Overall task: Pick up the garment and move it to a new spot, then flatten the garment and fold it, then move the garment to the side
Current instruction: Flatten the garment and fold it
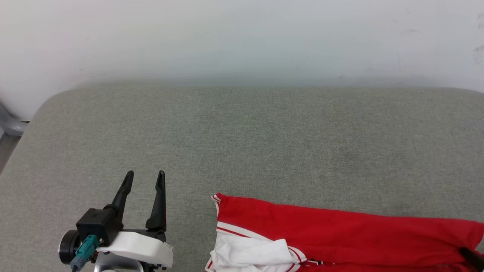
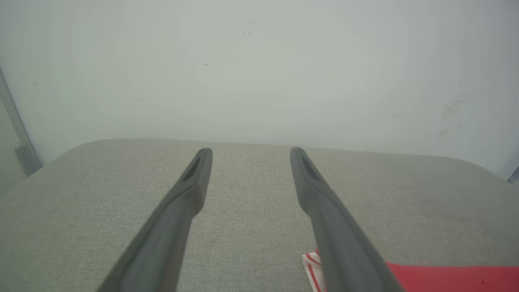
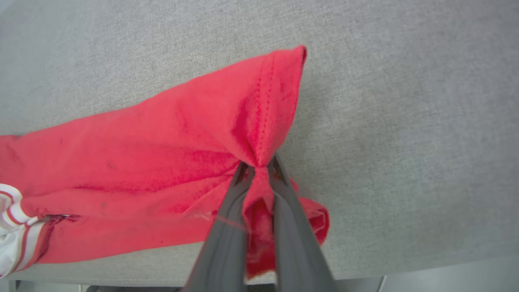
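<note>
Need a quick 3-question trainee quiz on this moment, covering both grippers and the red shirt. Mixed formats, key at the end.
1. True or false: the left gripper is open and holds nothing.
2. Pick one: what is the right gripper shut on?
A) a white sleeve
B) a bunched red edge of the garment
C) the striped collar trim
3. Fill the gap: the garment lies on a ____ padded surface, to the right of the left gripper in the head view.

Key: 1 true; 2 B; 3 grey.
</note>
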You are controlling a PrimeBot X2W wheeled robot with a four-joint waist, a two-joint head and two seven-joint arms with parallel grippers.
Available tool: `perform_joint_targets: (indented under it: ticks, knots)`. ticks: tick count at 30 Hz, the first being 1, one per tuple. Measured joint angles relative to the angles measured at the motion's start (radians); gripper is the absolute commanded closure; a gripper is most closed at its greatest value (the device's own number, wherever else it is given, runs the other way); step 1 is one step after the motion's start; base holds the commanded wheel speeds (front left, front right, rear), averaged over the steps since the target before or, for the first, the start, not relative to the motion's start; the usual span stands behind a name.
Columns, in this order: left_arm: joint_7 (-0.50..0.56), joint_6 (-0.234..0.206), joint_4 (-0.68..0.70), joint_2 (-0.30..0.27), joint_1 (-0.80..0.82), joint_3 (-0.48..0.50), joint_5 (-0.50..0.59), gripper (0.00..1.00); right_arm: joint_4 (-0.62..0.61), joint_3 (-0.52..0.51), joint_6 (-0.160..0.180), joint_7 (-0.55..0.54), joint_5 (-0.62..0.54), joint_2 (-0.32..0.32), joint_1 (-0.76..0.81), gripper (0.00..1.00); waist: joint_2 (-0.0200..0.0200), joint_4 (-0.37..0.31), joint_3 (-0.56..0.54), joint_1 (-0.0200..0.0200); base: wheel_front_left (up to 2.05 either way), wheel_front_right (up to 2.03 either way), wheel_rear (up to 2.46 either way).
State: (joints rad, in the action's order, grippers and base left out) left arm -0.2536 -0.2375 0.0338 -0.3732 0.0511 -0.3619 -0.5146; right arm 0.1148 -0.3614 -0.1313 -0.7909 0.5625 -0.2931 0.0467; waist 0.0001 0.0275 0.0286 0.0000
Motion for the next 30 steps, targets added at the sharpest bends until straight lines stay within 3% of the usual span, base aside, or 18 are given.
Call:
perform_joint_targets:
  ticks: [8,13,16,19,30]
  knots:
    - [0.009,-0.008,0.009,-0.004,-0.014,-0.012,0.001,0.0,-0.009,-0.085,0.0,-0.243,0.338,0.202,-0.012,1.0,0.0,0.007,-0.023,0.0,0.0,0.0,0.0]
    - [0.019,-0.008,0.02,-0.008,-0.019,-0.019,0.001,0.0,0.018,-0.081,0.0,-0.355,0.657,0.237,-0.024,1.0,0.0,0.022,-0.031,0.0,0.0,0.0,0.0]
    - [0.023,-0.006,0.023,-0.008,-0.019,-0.024,0.001,0.0,0.067,0.019,0.0,-0.338,0.847,0.24,-0.02,1.0,0.0,0.033,-0.032,0.0,0.0,0.0,0.0]
    - [0.03,-0.003,0.025,-0.01,-0.015,-0.027,0.001,0.0,0.07,0.127,0.0,-0.281,0.963,0.242,-0.021,1.0,0.0,0.045,-0.03,-0.0001,0.0,0.0,0.0]
    - [0.026,0.01,0.027,-0.004,0.025,-0.033,0.0,0.0,0.042,0.418,0.0,-0.11,1.056,0.242,-0.077,1.0,0.0,0.115,0.015,0.0,0.0,0.0,0.0]
